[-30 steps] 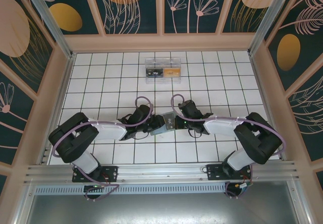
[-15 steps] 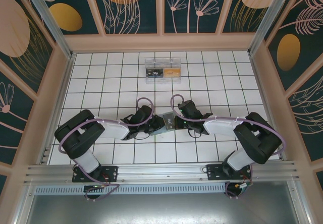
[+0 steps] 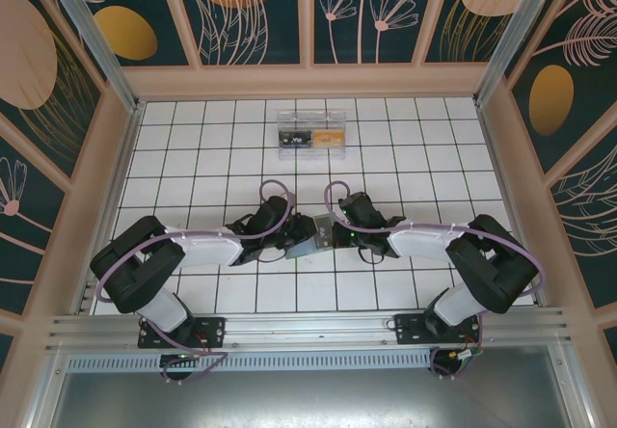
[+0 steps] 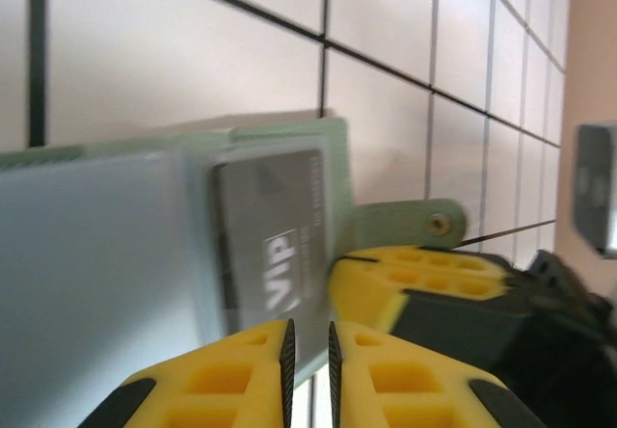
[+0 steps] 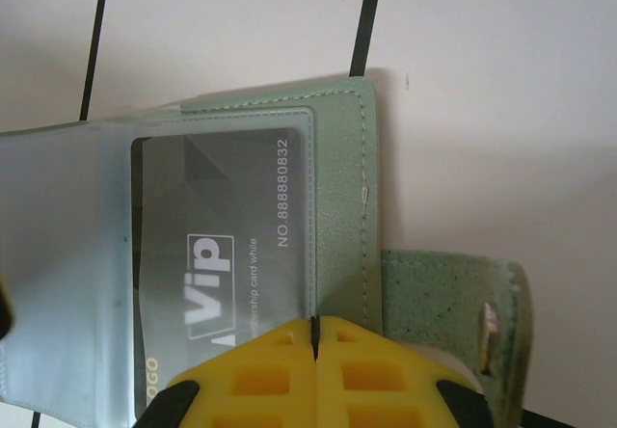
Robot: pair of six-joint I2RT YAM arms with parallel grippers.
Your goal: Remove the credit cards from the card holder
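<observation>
Card holder (image 5: 339, 187): grey-green folding wallet, lying open.
Card (image 5: 222, 245): dark grey plastic, in clear sleeve.
Right fingers (image 5: 386, 370): clamped on holder edge.
Left fingers (image 4: 251, 349): narrow gap; grip unclear.

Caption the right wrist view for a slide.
Right hand clamps the open card holder, a grey VIP card tucked inside.

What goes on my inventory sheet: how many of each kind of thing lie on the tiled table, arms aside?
card holder: 1
cards: 3 (grey VIP card in the holder's clear sleeve; dark card and gold card in the box)
clear box: 1
Total: 5
</observation>
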